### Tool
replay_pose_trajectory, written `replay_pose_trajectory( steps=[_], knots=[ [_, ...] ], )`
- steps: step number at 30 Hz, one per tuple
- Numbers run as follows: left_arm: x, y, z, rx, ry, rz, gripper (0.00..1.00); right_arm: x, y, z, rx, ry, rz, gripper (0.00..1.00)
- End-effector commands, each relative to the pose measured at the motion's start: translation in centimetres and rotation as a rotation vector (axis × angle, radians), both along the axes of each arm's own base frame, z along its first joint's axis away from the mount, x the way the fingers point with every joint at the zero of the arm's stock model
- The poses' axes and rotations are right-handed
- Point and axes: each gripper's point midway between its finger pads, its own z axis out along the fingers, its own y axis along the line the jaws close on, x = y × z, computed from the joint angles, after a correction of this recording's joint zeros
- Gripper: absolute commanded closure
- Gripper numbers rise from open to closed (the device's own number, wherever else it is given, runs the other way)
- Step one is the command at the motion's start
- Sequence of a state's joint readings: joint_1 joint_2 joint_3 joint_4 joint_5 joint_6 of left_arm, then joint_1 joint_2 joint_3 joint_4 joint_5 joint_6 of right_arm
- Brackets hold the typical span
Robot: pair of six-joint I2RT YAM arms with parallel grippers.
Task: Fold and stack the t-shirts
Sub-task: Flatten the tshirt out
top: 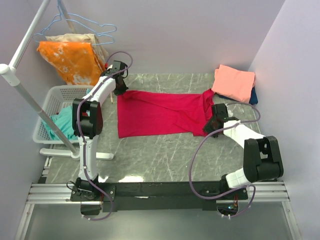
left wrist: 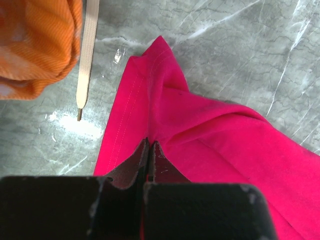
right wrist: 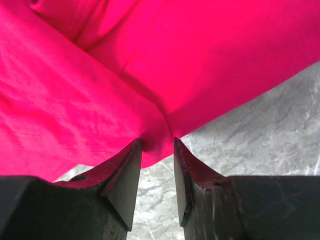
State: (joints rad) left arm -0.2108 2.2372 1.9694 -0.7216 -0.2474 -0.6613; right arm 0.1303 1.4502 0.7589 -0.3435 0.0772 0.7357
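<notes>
left gripper point(left wrist: 148, 146), foremost in left wrist view: jaws pressed together, pinching a raised fold near one corner of crimson t-shirt point(left wrist: 210, 145); flat white strap point(left wrist: 86, 55) and orange cloth point(left wrist: 35, 45) just beyond, over grey marble table point(left wrist: 225, 45)
right gripper point(right wrist: 156, 144): jaws a narrow gap apart, hem of crimson t-shirt dipping between the tips; grip on it not determinable
crimson t-shirt, overhead view: spread flat lengthwise across mid-table, far-left corner at left gripper, near-right edge at right gripper
salmon t-shirt point(top: 234, 82): folded, at far right corner of table, against the crimson t-shirt's right end
dark blue t-shirt point(top: 253, 95): only an edge showing at the salmon t-shirt's right side
white basket point(top: 50, 100): beside table's left edge, teal cloth point(top: 62, 125) inside
orange cloth, overhead view: hanging at far left, behind white basket
</notes>
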Motion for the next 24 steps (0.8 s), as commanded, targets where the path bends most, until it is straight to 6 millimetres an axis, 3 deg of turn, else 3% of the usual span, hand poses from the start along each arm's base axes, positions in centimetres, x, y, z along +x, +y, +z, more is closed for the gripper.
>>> replay_pose_trajectory(
  steps=[1, 7, 15, 19, 24],
  knots=[
    [0.3, 0.6, 3.9, 0.012, -0.079, 0.000, 0.99, -0.1, -0.2, -1.0, -0.012, 0.014, -0.013, 0.61],
    [0.4, 0.6, 4.0, 0.013, -0.080, -0.001, 0.99, 0.1, 0.5, -2.2, 0.021, 0.038, 0.003, 0.62],
    [0.4, 0.6, 4.3, 0.014, -0.086, -0.001, 0.99, 0.3, 0.4, -2.4, 0.011, 0.058, 0.015, 0.63],
    [0.5, 0.6, 4.4, 0.013, -0.089, -0.001, 0.99, 0.2, 0.2, -2.0, -0.004, 0.065, 0.005, 0.82],
    [0.4, 0.5, 4.3, 0.010, -0.086, -0.002, 0.99, 0.2, 0.0, -0.1, -0.052, 0.039, 0.000, 0.87]
  ],
)
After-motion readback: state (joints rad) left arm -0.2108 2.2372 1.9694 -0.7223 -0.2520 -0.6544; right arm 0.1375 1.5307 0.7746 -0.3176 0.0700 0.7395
